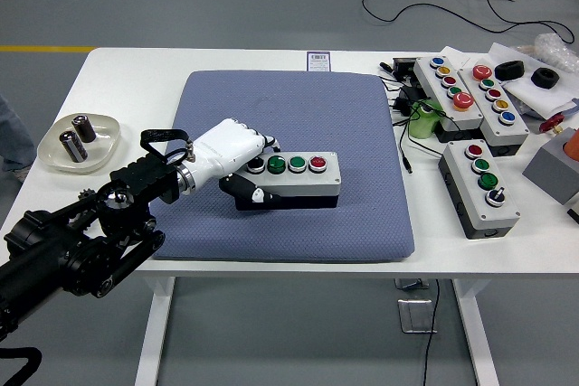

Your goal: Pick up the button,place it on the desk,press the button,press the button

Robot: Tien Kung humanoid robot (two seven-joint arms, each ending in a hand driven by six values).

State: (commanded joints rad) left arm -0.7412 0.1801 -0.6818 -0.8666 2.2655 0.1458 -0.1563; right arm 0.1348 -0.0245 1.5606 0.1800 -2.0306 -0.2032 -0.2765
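White table on grey floor, blue mat (padded), left robot hand clamped on button box.

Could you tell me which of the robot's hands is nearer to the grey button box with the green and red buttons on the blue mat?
The left. The white left hand grips the grey button box at its left end, on the blue mat. The right hand is out of view.
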